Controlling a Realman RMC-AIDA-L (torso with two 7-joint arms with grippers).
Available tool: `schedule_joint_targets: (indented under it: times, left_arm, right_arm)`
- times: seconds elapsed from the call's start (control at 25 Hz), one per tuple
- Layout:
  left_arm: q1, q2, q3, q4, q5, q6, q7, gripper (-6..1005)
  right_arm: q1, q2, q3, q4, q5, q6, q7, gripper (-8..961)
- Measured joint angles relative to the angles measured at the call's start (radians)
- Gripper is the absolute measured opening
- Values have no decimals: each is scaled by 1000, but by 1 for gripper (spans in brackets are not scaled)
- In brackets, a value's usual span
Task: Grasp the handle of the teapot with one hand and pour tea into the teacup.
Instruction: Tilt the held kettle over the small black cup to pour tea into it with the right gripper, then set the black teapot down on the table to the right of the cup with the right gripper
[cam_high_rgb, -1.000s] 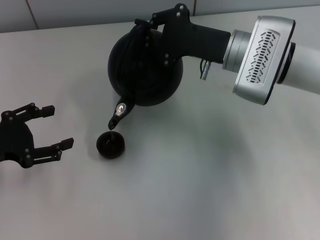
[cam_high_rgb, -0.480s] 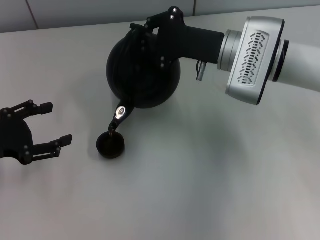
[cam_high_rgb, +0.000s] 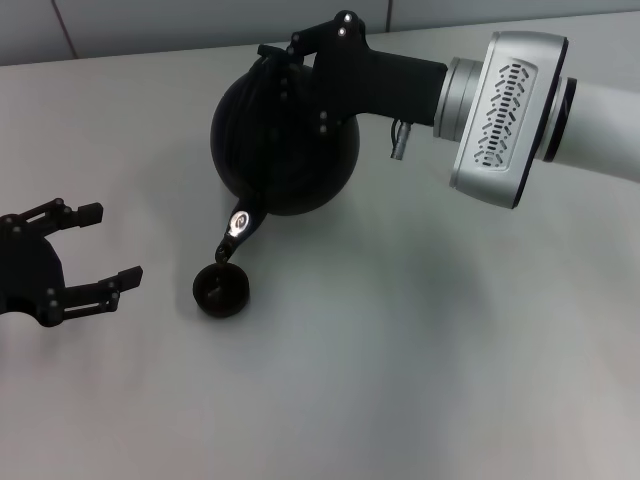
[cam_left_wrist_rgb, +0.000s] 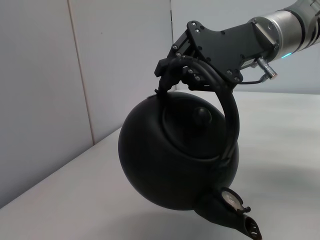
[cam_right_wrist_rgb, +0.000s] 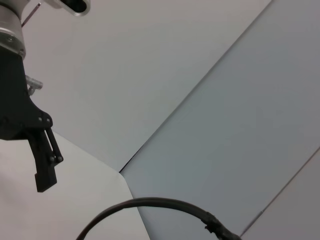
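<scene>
While the teapot (cam_high_rgb: 285, 150) tips over the teacup (cam_high_rgb: 221, 290), grey table (cam_high_rgb: 400, 360) meets wall (cam_left_wrist_rgb: 115, 60).

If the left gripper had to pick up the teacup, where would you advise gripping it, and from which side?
I would grip the teacup across its rim, descending from above: it is low, round and handleless. But the teapot, held tilted by the right gripper, has its spout directly over the cup, so wait. The left gripper sits open beside it, on the robot's left.
</scene>
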Motion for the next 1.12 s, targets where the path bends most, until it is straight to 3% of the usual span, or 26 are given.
schedule_joint_targets:
  times: [0.4,0.64,0.88,1.12]
  left_arm:
    - [0,0,0,0,0,-7,0,866]
    - [3,2,0,0,1,-8,0,866]
    - [2,3,0,0,-2,-7,-4,866]
    - [0,3,0,0,-4,-6,-5,866]
  right_arm:
    - [-2,0,1,11,15,-6,0,82]
    - [-26,0,-3,35,149,-37,30,82]
    - [-84,-2,8,37,311,-48,198,83]
    - [-134,-8,12,10,352,-41,386,83]
